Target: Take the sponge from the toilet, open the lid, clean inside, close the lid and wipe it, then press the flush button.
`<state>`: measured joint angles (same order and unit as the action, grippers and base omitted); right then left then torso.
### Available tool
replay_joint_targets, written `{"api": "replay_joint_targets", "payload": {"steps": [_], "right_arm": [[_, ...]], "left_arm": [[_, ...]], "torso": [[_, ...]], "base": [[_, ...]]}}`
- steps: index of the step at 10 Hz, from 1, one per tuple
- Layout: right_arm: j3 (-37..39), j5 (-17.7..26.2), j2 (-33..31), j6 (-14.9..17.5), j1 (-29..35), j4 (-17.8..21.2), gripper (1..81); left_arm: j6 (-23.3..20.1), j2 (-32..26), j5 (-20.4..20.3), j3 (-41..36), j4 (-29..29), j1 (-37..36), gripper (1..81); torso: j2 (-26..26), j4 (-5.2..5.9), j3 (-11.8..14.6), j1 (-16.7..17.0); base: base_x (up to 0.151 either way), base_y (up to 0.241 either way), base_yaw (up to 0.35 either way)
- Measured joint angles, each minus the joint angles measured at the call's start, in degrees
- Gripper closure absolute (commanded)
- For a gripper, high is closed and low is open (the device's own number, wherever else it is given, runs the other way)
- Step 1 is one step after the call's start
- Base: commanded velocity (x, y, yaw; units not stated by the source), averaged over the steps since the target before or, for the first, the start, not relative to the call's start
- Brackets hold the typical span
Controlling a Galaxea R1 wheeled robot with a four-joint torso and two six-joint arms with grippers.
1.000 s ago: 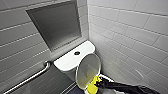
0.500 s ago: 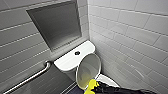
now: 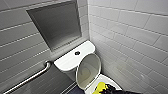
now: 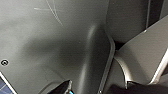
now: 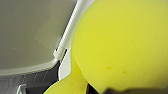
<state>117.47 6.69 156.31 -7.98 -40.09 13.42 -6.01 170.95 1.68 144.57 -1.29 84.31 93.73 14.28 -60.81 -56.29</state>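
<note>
Wall (image 3: 130, 35): white tiles, behind and beside the toilet.
Niche (image 3: 56, 23): grey recess above the toilet's tank.
Toilet (image 3: 72, 61): white, bowl uncovered.
Lid (image 3: 88, 68): raised, standing in front of the toilet's tank.
Grab bar (image 3: 30, 78): metal, slanting beside the toilet.
Right gripper (image 3: 107, 88): over the toilet's bowl, pinching the sponge.
Sponge (image 3: 100, 87): yellow-green, held above the toilet's bowl, just below the lid.
Flush button (image 3: 77, 53): dark, on the toilet's tank top.
</note>
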Motion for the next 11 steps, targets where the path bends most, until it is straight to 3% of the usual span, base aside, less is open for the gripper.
{"api": "replay_joint_targets", "payload": {"steps": [7,11], "right_arm": [[-13.01,-5.27,-12.42,-0.02,-5.81,0.05,81.1],[-17.19,-8.97,-15.76,-0.04,-9.94,0.13,81.1]], "left_arm": [[-0.21,0.63,-0.06,0.02,0.02,0.0,1.0],[-0.21,1.0,-0.12,0.24,0.02,-0.02,1.0]], "torso": [[0.0,0.0,0.0,0.0],[0.02,0.02,0.0,0.0]], "base": [[0.0,0.0,0.0],[0.0,0.0,0.0]]}}
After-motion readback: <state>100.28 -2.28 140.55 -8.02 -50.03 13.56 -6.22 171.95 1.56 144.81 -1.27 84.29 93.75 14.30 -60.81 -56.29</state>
